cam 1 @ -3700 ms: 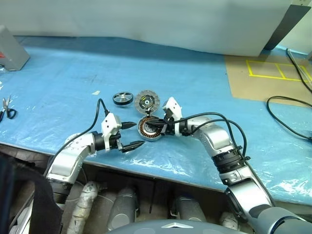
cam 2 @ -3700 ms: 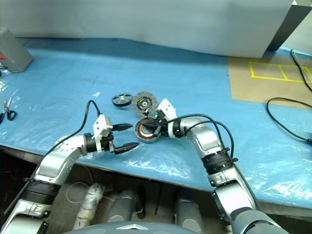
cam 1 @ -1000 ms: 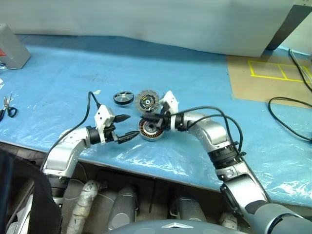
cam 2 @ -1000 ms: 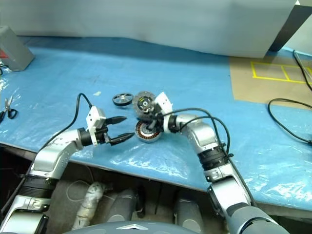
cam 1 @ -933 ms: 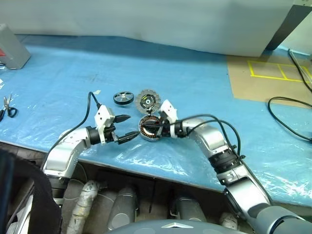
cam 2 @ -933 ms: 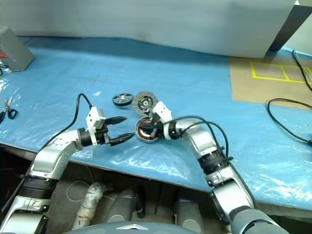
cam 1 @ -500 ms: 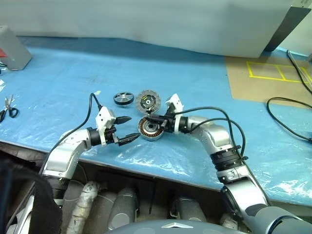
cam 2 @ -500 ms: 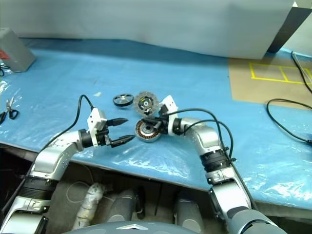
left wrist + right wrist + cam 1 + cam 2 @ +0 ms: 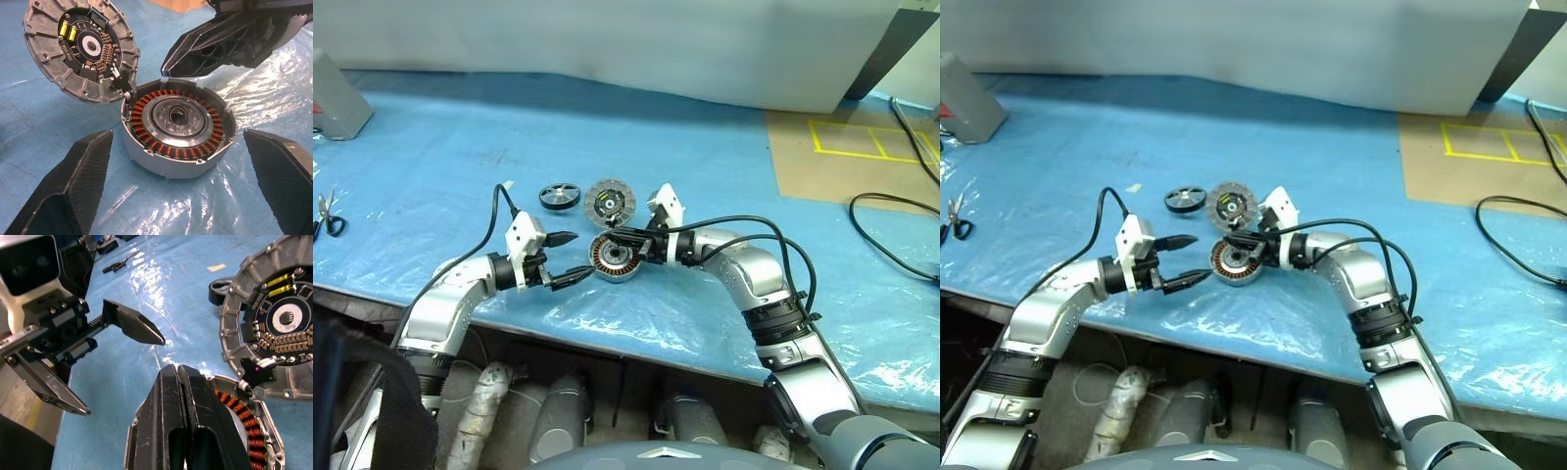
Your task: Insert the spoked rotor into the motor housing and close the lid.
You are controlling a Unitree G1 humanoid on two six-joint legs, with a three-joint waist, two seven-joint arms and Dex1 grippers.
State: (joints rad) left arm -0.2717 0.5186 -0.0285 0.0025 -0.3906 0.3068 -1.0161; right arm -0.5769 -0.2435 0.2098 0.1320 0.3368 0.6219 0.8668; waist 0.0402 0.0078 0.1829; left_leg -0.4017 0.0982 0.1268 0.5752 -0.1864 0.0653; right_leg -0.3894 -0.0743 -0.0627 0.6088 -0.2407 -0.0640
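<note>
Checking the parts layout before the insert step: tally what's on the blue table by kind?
Motor housing: 1
Lid, tilted open: 1
Spoked rotor: 1
Scissors: 1
Grey box: 1
Black cables: 2
Total: 7

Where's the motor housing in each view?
Left eye view: motor housing just nearer than the lid.
Right eye view: same place.
Left wrist view: between the fingers of the open left gripper.
Right wrist view: partly hidden by the shut right gripper.
Landmark: the lid.
</note>
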